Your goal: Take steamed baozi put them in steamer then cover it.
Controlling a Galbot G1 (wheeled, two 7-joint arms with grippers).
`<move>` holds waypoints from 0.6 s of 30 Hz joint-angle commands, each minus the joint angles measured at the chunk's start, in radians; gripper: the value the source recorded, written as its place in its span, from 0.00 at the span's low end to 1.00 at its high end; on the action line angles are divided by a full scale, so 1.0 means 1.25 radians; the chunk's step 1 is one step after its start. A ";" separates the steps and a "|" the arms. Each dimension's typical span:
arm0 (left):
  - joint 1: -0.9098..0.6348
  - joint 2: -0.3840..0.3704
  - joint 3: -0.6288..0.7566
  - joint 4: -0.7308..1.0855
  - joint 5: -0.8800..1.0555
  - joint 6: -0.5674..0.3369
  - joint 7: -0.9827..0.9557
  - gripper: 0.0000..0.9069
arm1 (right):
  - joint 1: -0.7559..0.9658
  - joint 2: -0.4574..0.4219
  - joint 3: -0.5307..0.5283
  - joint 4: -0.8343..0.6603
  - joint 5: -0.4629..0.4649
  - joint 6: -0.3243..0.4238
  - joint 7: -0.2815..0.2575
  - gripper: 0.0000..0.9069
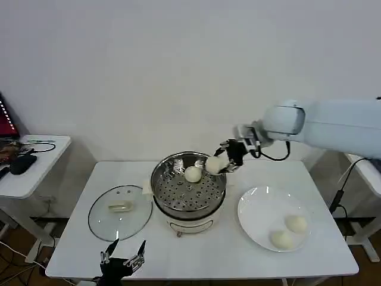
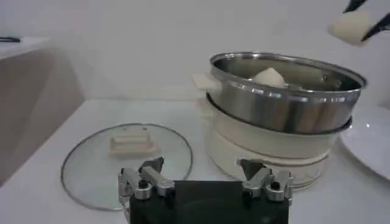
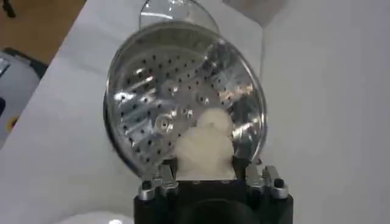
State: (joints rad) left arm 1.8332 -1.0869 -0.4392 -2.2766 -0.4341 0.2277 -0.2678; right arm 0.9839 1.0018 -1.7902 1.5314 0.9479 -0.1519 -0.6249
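A: Why is the right gripper (image 1: pixel 221 162) positioned over the far right rim of the steamer (image 1: pixel 188 186)?

B: It is clamped on one baozi (image 3: pixel 203 150), held above the perforated basket so that a release would drop the bun inside rather than on the table (image 1: pixel 309 238). One bun (image 1: pixel 193 174) already rests on the basket floor, near the back.

A: Where are the remaining buns?

B: Two buns (image 1: pixel 289 231) lie on the white plate (image 1: pixel 256 210), to the right of the steamer, touching or nearly touching each other.

A: And the glass lid (image 1: pixel 119 213)?

B: It lies flat on the table to the left of the steamer, handle up, clear of the loading path.

A: What is the left arm doing?

B: The left gripper (image 1: pixel 123 257) hovers at the table's near edge, in front of the lid, fingers spread and holding nothing. It appears staged for the covering step, which is likely deferred until the plate is emptied.
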 commanded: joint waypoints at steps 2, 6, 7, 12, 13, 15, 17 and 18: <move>-0.001 0.002 0.001 -0.003 0.001 0.000 0.000 1.00 | -0.013 0.105 0.009 -0.035 0.072 -0.044 0.006 0.69; -0.002 0.003 0.002 -0.005 0.000 0.000 0.000 1.00 | -0.031 0.134 0.007 -0.057 0.080 -0.055 0.003 0.69; -0.003 0.003 0.003 -0.005 0.000 0.000 0.000 1.00 | -0.038 0.143 0.008 -0.061 0.082 -0.058 0.002 0.69; -0.009 0.002 0.013 -0.005 0.001 0.000 0.000 1.00 | -0.077 0.185 0.028 -0.097 0.103 -0.079 0.002 0.69; -0.011 0.001 0.015 -0.004 0.001 0.001 0.000 1.00 | -0.091 0.196 0.033 -0.112 0.102 -0.080 0.001 0.69; -0.014 -0.001 0.018 -0.005 0.002 0.002 0.000 1.00 | -0.105 0.210 0.036 -0.129 0.100 -0.084 0.001 0.69; -0.016 -0.002 0.022 -0.006 0.002 0.003 -0.001 1.00 | -0.120 0.226 0.038 -0.151 0.100 -0.088 0.001 0.69; -0.017 -0.002 0.023 -0.006 0.003 0.003 -0.001 1.00 | -0.131 0.235 0.040 -0.167 0.101 -0.090 0.001 0.69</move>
State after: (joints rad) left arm 1.8116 -1.0894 -0.4145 -2.2829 -0.4313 0.2308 -0.2688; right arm 0.8700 1.2240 -1.7476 1.3892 1.0537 -0.2452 -0.6230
